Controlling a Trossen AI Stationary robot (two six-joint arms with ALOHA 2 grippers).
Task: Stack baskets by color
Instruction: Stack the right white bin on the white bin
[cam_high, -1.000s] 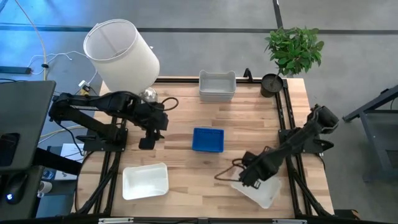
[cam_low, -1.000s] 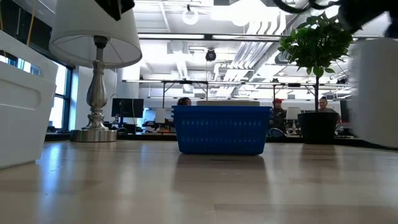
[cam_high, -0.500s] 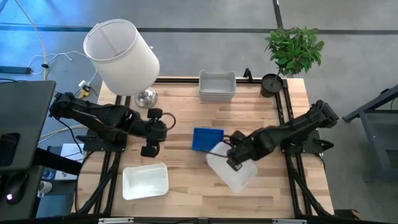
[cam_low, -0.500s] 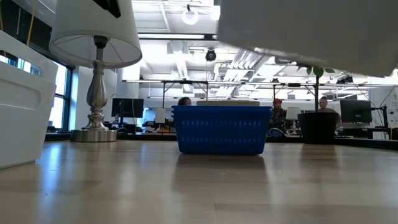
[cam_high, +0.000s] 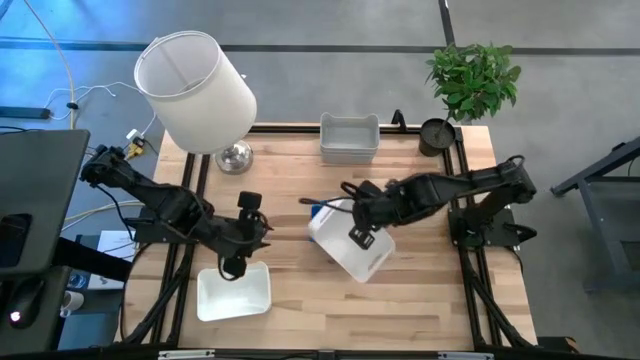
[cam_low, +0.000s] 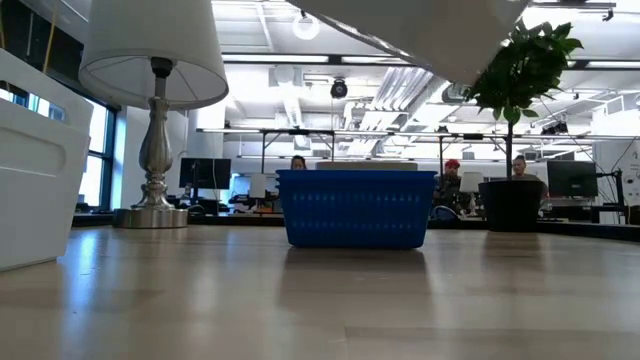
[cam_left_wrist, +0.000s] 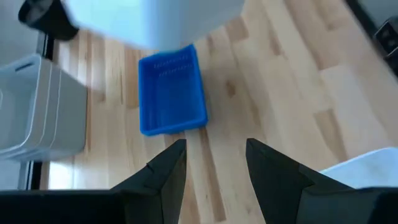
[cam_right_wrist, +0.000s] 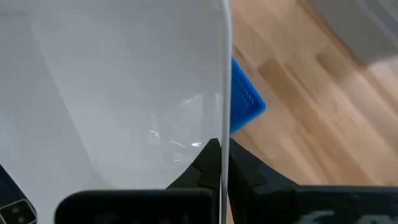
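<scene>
White basket, tilted, airborne

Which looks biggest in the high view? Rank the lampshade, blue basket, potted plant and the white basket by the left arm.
1. Lampshade, though it stands nearer the camera.
2. Potted plant and white basket look alike.
3. Blue basket, mostly hidden, so unsure.

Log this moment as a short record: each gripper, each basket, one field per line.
right gripper: shut on the rim of the carried white basket, held tilted in the air, partly over the blue basket
left gripper: fingers open, empty, above the edge of the near white basket
blue basket: on the table, mid-table
grey stack: at the far edge
near white basket: flat on the table
</scene>
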